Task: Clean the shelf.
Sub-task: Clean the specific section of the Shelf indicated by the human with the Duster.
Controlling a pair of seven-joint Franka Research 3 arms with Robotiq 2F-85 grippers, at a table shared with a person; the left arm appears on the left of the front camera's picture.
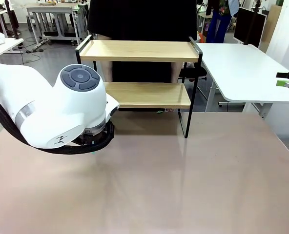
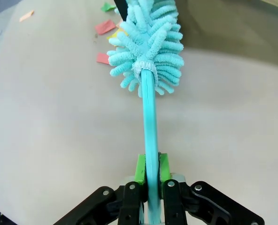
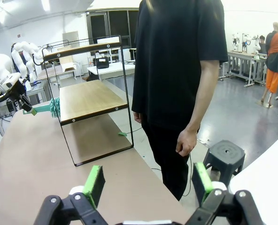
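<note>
we see left gripper (image 2: 150, 168) clenched on smooth teal stick of fluffy duster (image 2: 150, 42); right gripper (image 3: 148, 180) spread wide, grasping nothing. shelf (image 1: 139, 51), pale wood boards in thin black frame, stands at far edge of matte beige table (image 1: 193, 185).

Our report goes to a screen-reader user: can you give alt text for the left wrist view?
The left gripper is shut on the handle of a turquoise duster, whose fluffy head points away over the beige table. Small coloured paper scraps lie on the table beside the head.
</note>
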